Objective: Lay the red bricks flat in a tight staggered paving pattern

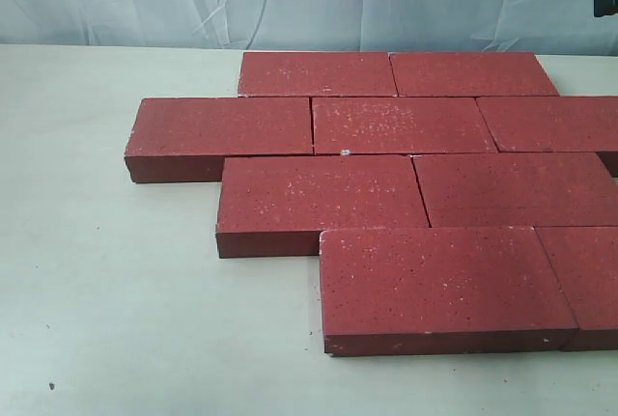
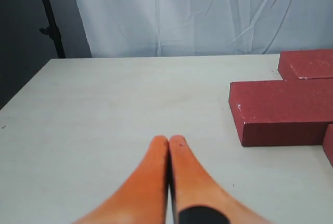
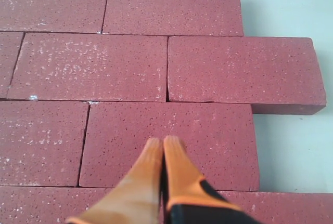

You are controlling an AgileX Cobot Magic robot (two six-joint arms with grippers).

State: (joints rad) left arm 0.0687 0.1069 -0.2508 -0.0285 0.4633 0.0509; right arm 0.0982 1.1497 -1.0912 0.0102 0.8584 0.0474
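Right pincer (image 3: 163,141) is closed tight, tips together, holding nothing, poised over the red bricks (image 3: 208,68); it's well clear of the one below. Right under and just ahead of its tips, one brick lies flat, butted vs. its neighbour. The next row beyond is offset abt half a brick, and the far row is offset again. Left pincer (image 2: 169,140) is likewise closed and empty over bare table (image 2: 104,104), w/ the nearest brick end ahead and toward the right pincer's side, well apart. Per ext. view: nine bricks in four rows, all flat, joints thin. Task looks abt done, w/ maybe a hairline gap to close. Far-right edge is cropped, so unconfirmed there. Bricks are dark red, thick, rough, white-flecked.
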